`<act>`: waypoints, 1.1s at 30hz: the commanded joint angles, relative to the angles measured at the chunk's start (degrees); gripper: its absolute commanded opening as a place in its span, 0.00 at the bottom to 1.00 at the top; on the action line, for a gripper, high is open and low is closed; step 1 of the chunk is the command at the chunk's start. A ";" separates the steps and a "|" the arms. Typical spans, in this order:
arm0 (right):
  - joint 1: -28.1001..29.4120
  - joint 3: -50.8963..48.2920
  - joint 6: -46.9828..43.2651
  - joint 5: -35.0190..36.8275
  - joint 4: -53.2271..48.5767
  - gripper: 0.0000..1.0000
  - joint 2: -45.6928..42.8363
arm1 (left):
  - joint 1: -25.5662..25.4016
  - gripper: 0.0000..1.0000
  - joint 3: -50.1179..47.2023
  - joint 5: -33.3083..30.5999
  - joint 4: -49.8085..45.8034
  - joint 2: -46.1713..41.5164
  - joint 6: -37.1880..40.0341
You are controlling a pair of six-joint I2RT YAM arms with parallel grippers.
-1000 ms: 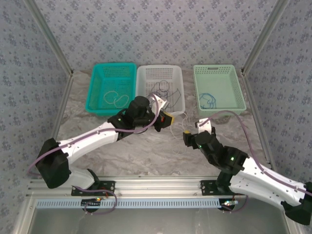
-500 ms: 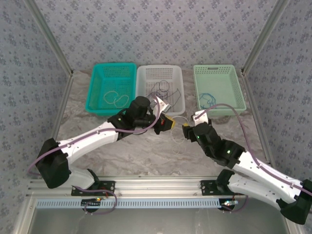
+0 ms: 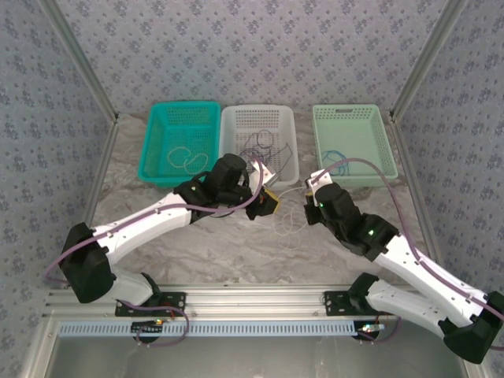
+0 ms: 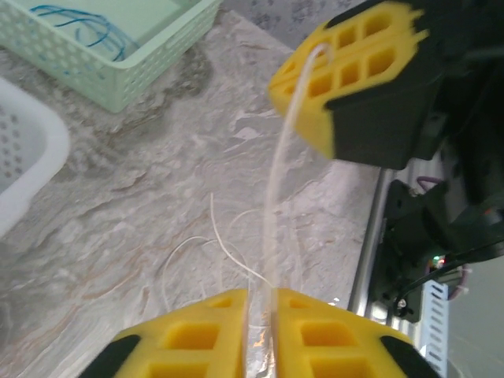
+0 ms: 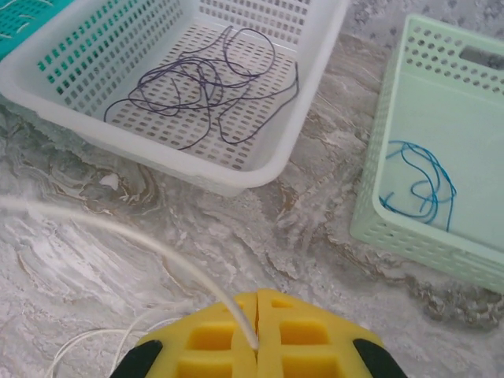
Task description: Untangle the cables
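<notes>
White cable [image 4: 274,181] is stretching between the two grippers, and we are seeing it best in the left wrist view. The left gripper [image 4: 260,309] is letting it go from between its yellow pads, which are standing a little apart with a gap wider than the cable. The right gripper [image 5: 256,315] is holding it: its pads are pressing together, and the white cable is going into the line where they meet.

In the top view we are finding the two grippers near each other above the marble table [image 3: 236,252], just in front of the white basket [image 3: 257,109]. The left gripper is on the left and the right gripper is on the right. The free part of the white cable is lying in loose loops on the table below and between them.

The other cables are resting in the baskets at the far side. A bunch of dark cables [image 5: 201,87] is lying tangled on the floor of the white basket. A blue cable [image 5: 421,177] is lying in the pale green basket [image 5: 409,236], near its left wall. In the teal basket [image 3: 185,105] a pale cable [image 3: 185,160] is lying in loops.
</notes>
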 commanded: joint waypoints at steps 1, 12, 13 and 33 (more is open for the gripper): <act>-1.04 2.54 1.54 -1.06 -3.79 0.00 -0.63 | -0.13 0.28 1.66 -4.80 -3.20 -0.23 1.46; -3.58 4.80 7.06 -3.51 -3.21 0.00 2.22 | -0.42 0.41 -2.78 -5.04 2.82 -3.48 -1.36; -3.79 5.13 7.75 -3.37 -2.84 0.00 2.36 | -0.65 0.46 -3.62 -4.34 4.30 -3.61 -2.20; -1.53 4.64 19.83 14.11 10.73 0.00 7.12 | -2.80 0.80 -20.47 -7.02 49.21 -5.55 -52.50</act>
